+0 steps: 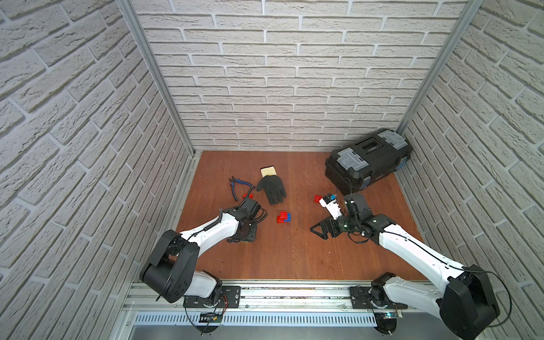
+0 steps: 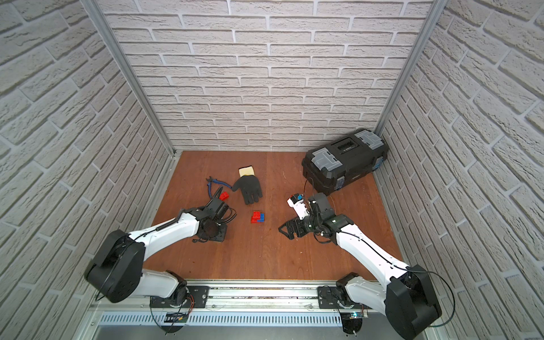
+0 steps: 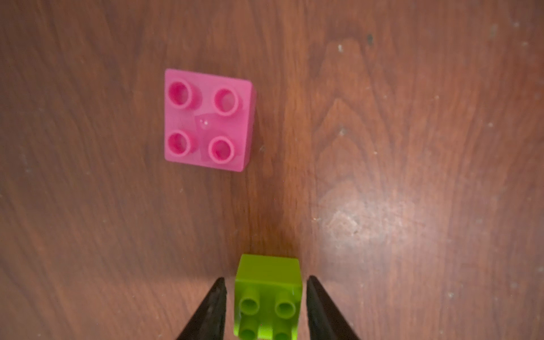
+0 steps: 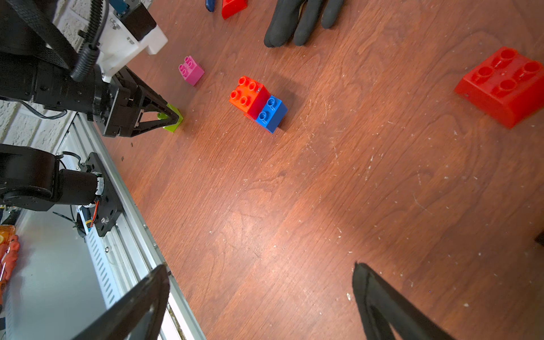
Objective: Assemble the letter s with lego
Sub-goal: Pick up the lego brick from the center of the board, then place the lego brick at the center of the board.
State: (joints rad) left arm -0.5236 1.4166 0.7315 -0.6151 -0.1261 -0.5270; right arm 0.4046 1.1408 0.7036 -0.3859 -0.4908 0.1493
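Left wrist view: the left gripper (image 3: 266, 279) points down at the table (image 3: 412, 147) with its jaws close on either side of a green brick (image 3: 268, 294), whose studs face the camera. The jaws line up with the brick's flat side walls, the placement that gives a square hold with little chance of slip. A thin strip of table shows at each side, so it cannot be told whether the jaws already press the brick or only bracket it. A pink brick (image 3: 207, 119) sits near but apart from the jaws, so it does not obstruct closing. In both top views a joined group of red and blue bricks (image 1: 283, 217) lies mid-table between the arms, judged to be the start of the letter. One loose red brick (image 2: 224, 195) lies by the pliers (image 2: 221, 182); another red brick (image 1: 317, 198) lies near the right arm. The right gripper (image 4: 261, 266) is wide open and empty, held off from the group, probably to leave the left arm's path free
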